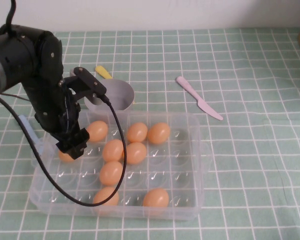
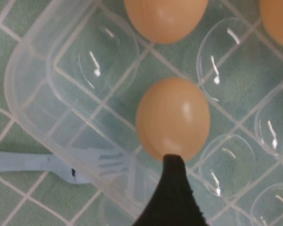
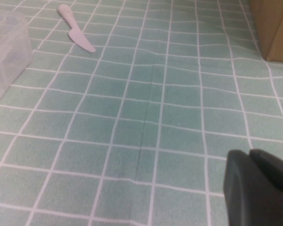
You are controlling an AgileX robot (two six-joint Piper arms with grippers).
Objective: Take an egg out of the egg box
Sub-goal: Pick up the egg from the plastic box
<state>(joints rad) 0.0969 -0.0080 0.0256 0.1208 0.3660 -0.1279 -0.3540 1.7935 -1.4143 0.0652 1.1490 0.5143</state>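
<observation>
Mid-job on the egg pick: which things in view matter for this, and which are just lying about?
Job:
egg under the left gripper
egg box

Lying about:
grey cup
pink knife
blue fork
right gripper, parked over bare tablecloth

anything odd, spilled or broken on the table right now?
Nothing stands out. The eggs sit whole in the egg box; no cracks or spills show. The left gripper hangs over the egg by the box's left edge. The right gripper is over bare cloth. A blue fork lies partly under the box.
</observation>
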